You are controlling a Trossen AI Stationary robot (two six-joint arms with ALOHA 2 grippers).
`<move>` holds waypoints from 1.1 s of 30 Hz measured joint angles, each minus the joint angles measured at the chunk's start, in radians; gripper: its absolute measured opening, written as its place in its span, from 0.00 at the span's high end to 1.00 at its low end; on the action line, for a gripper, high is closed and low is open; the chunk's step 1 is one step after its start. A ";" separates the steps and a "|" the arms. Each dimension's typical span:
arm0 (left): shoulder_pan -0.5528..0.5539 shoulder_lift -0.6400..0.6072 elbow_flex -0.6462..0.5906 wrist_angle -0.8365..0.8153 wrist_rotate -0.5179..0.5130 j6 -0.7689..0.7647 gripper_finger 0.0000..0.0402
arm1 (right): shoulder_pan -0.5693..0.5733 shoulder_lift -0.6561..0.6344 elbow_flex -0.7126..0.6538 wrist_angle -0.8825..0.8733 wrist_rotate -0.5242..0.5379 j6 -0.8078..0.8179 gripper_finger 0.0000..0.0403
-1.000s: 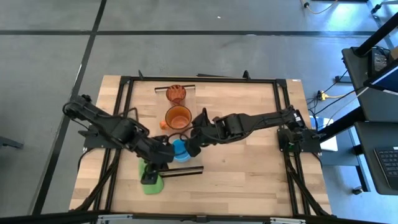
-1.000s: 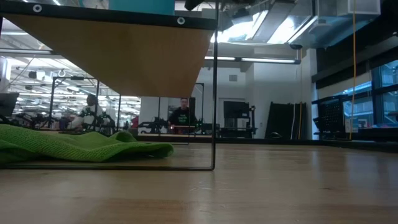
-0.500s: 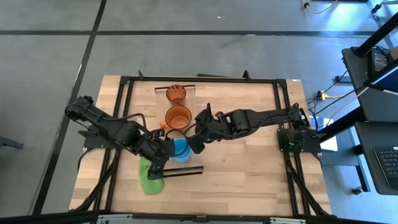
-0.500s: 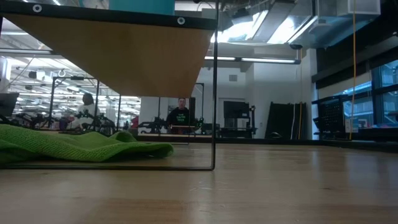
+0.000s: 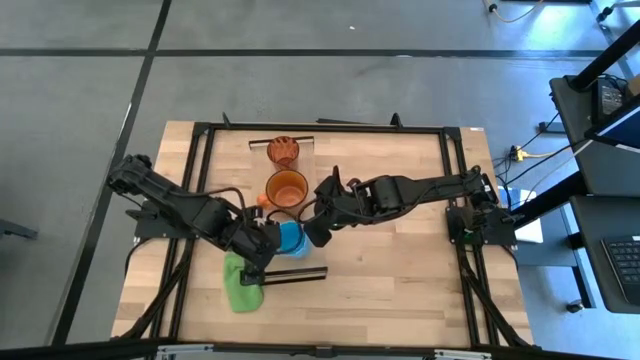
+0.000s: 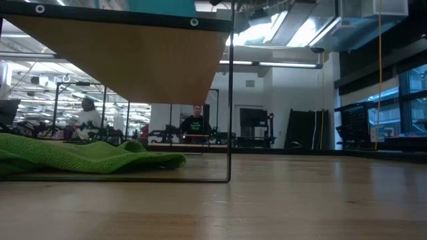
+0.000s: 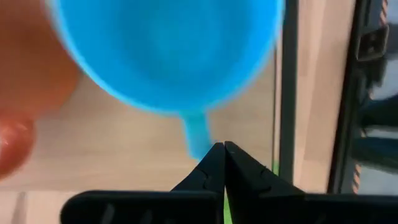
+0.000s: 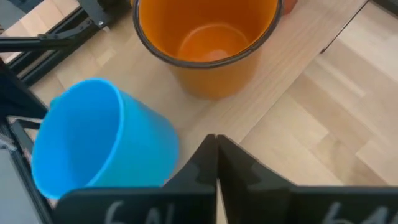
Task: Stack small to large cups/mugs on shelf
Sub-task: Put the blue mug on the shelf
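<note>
- Left gripper (image 7: 219, 151) is beside the blue mug's (image 5: 290, 239) handle (image 7: 196, 134), fingers closed together.
- Right gripper (image 8: 216, 144) is hovering shut, empty, beside the mug.
- Blue mug is sitting on the shelf (image 5: 318, 205), near the orange mug (image 5: 287, 188).

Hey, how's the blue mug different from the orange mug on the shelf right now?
The blue mug is opaque light blue; the orange mug is translucent orange. In the high view the blue one looks narrower than the orange one. The blue mug has both pincers near it, the left pincer shut by its handle and the right pincer shut beside it, while the orange mug stands untouched. Both are open-topped and sit on the shelf.
</note>
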State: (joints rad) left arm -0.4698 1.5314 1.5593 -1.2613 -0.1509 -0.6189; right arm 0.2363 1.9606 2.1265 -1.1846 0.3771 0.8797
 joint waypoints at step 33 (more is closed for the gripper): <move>0.019 -0.030 -0.007 -0.031 -0.080 0.023 1.00 | 0.048 0.002 -0.125 0.139 -0.210 0.069 0.99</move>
State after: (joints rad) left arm -0.4507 1.5013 1.5525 -1.2921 -0.2310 -0.5955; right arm 0.2848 1.9621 2.0018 -1.0458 0.1671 0.9487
